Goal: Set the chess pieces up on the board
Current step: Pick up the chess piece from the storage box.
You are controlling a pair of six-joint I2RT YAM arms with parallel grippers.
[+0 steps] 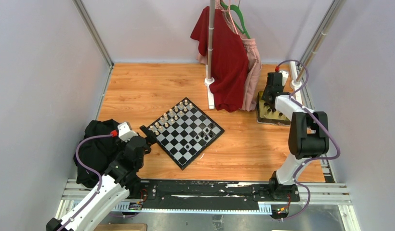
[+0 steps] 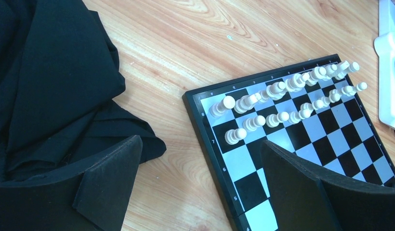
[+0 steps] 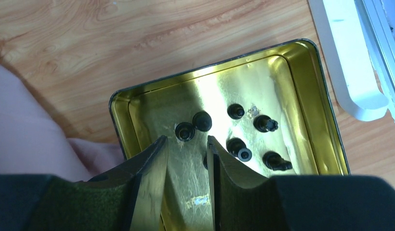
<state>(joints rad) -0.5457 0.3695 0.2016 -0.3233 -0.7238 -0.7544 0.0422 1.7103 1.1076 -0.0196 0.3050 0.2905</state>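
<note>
Right gripper (image 3: 186, 140) is hovering narrowly parted over tiny glossy black chess pieces (image 3: 202, 121), seemingly empty; left gripper (image 2: 201, 143) is gaping wide.

The board (image 1: 184, 143) is black-and-white checkered. Cream pieces (image 2: 275, 90), black pieces (image 3: 236, 144). Tray (image 3: 263, 72) golden yellow, table (image 1: 147, 86) orange wood-grain, cloth (image 1: 94, 149) black.

Bright, even indoor light; glare only in the tray (image 3: 282, 91).
The overhead view is slightly soft, with faint, short shadows around the board (image 1: 186, 132). The tray's gold floor throws hot streaks that swallow detail on the black pieces (image 3: 236, 145). Fingers (image 3: 147, 180) loom large and soft-edged close to the lens; the black cloth (image 2: 51, 72) shows barely any detail.
</note>
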